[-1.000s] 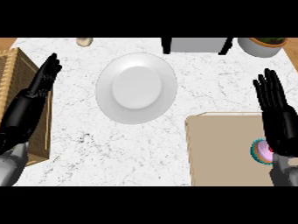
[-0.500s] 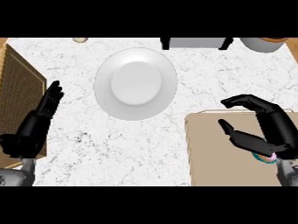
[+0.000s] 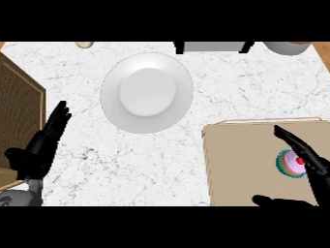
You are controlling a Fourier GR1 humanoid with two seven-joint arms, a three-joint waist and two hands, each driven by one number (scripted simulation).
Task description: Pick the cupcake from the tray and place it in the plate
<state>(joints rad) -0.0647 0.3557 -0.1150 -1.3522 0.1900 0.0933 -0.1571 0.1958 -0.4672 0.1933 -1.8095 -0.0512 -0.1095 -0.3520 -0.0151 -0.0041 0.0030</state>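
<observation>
- The cupcake [image 3: 289, 163] sits on the beige tray [image 3: 242, 160], near the tray's right side. It has pink frosting, a small red piece on top and a teal paper cup around the base.
- The right hand [image 3: 327, 180] is over the tray with nothing in it. Its fingers [image 3: 298, 144] are stretched out along the right side of the cupcake and cover a part of it. The thumb [image 3: 281, 200] is spread away below, apart from the cake.
- The left hand [image 3: 42, 145] rests with relaxed fingers at the left of the counter [image 3: 217, 87] and holds nothing.
- The white plate [image 3: 146, 92] lies well apart from the tray, up and to the left, with nothing on it.
- I think the cupcake is light and soft. The frosting would smear or be crushed if the fingers press on it from above.
- The best place to take hold seems to be the paper cup at the base, with the fingers on one side and the thumb on the opposite side, below the frosting.
- The paper may be a little slippery and gives way easily, so I would close the hand slowly and keep the cake upright on the way to the plate.
</observation>
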